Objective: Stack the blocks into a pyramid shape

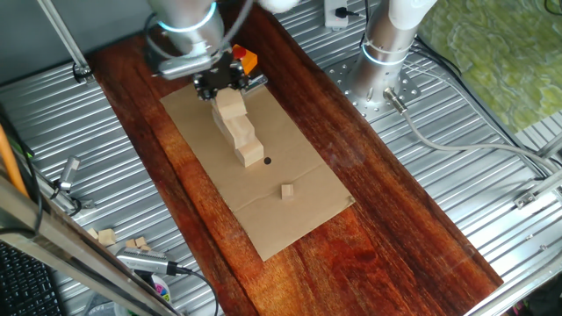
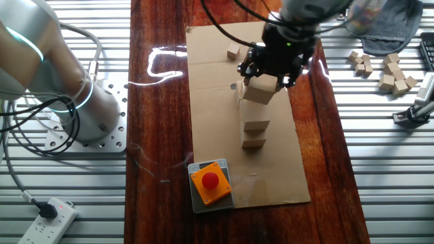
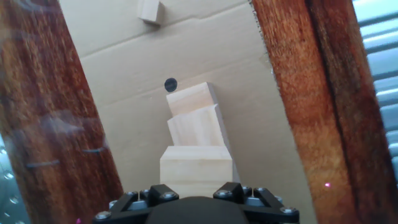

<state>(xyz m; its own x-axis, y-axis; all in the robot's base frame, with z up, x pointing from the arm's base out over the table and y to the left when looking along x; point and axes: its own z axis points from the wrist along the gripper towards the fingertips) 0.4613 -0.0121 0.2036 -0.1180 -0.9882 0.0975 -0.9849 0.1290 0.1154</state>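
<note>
- On the wooden counter [image 2: 156, 102] lay a cardboard sheet [image 2: 210, 81], and a lone small block [image 2: 234, 51] sat near its far corner (well apart from the rest).
- The hand [image 2: 263, 85] hung over the sheet, fingers pinching a pale wooden block [image 2: 261, 89], which sat tilted in the grip.
- Beneath it ran a row of blocks [image 2: 255, 132], stepped in height in the hand view.
- An orange button box [image 2: 211, 183] sat at the sheet's near edge.

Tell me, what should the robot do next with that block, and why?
Probably lower it straight down. The gripper holds a block just above the row of blocks on the cardboard, so it likely needs setting on top before release.
</note>
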